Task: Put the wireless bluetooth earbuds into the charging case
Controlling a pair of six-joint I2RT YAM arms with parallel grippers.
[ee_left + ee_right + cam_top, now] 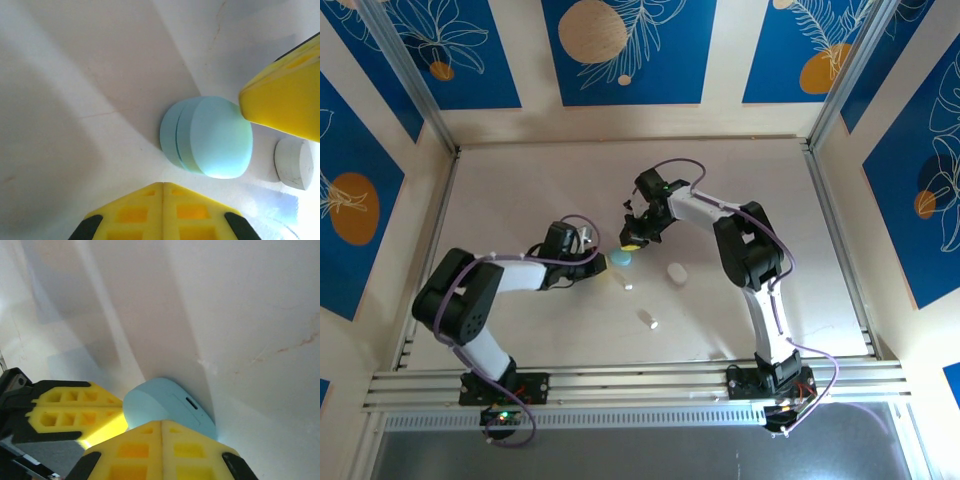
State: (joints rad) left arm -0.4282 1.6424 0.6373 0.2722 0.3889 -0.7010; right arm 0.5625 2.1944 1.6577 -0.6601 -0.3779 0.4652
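The light blue charging case (620, 258) lies closed on the table between both grippers. In the left wrist view the case (210, 137) sits just beyond my shut left gripper (162, 186), apart from it. My right gripper (161, 423) is shut too, its tips resting at the case's (167, 405) near edge, nothing between the fingers. In the top view the left gripper (604, 262) is at the case's left and the right gripper (634, 241) just above it. Tiny white earbuds (629, 287) (650, 321) lie loose in front of the case.
A closed white case (676, 272) lies right of the blue one. The right gripper's yellow finger (285, 97) crowds the blue case's top right. Metal rails (640, 380) bound the table's near edge.
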